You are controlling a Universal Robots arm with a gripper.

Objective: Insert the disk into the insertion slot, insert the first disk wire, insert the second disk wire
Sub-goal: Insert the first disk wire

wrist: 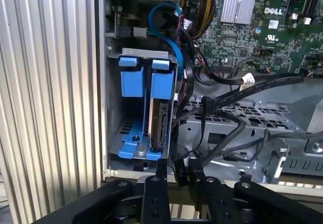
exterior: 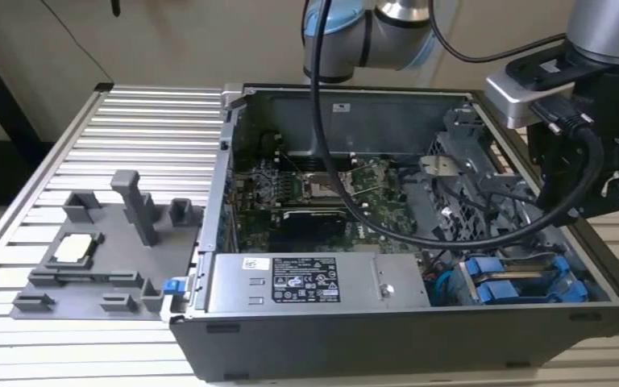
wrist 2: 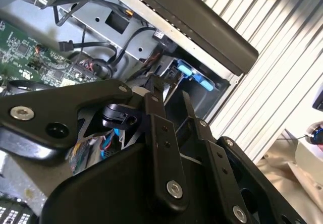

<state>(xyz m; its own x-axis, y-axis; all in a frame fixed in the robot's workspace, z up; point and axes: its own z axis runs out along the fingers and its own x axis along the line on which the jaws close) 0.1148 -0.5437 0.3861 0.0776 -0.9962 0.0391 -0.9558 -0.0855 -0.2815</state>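
First wrist view: fingers (wrist: 161,169) pinch a black wire plug (wrist: 181,169). The gripper (wrist: 178,166) sits just outside the open end of the drive cage. The disk (wrist: 159,125) stands on edge, seated in the insertion slot (wrist: 113,108), with its blue caddy tab facing the gripper. A second blue frame (wrist: 129,82) is just beside it.

Exterior view: the disk (exterior: 498,288) lies in the computer case's (exterior: 396,343) near corner, on the exterior view's right. Black cables (exterior: 337,181) cross the motherboard (exterior: 380,205).

Black gripper (wrist 2: 167,90), blue caddy tabs (wrist 2: 192,75), green motherboard (wrist 2: 30,52)
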